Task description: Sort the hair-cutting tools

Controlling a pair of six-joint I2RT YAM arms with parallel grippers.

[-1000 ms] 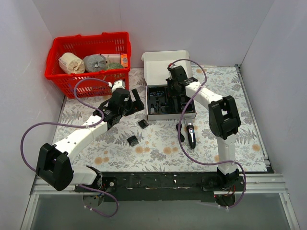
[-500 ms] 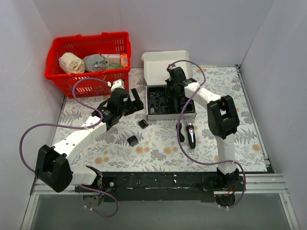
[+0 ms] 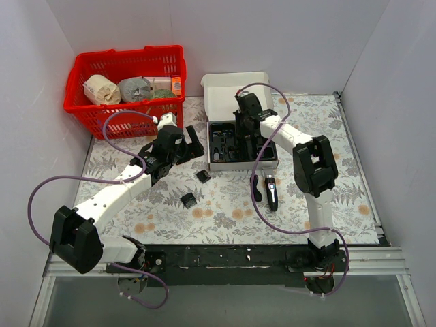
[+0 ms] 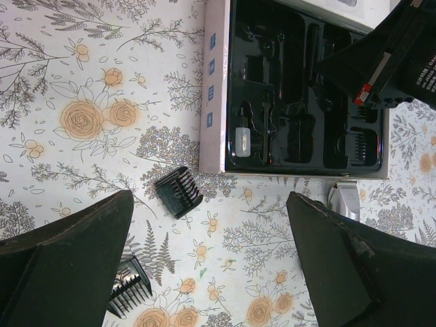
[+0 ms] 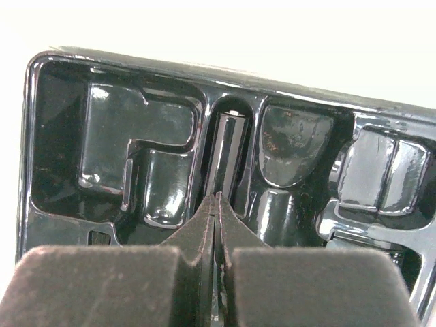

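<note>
Black comb [image 4: 178, 191] beneath left end effector [image 4: 209, 204]

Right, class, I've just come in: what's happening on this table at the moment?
A hair-cutting kit is being sorted. The right claw is shut, seemingly empty, its tips over a slot of the black tray in the kit box. The left claw hangs wide open above two comb attachments lying on the table. The hair clipper lies on the table too, outside the box.
</note>
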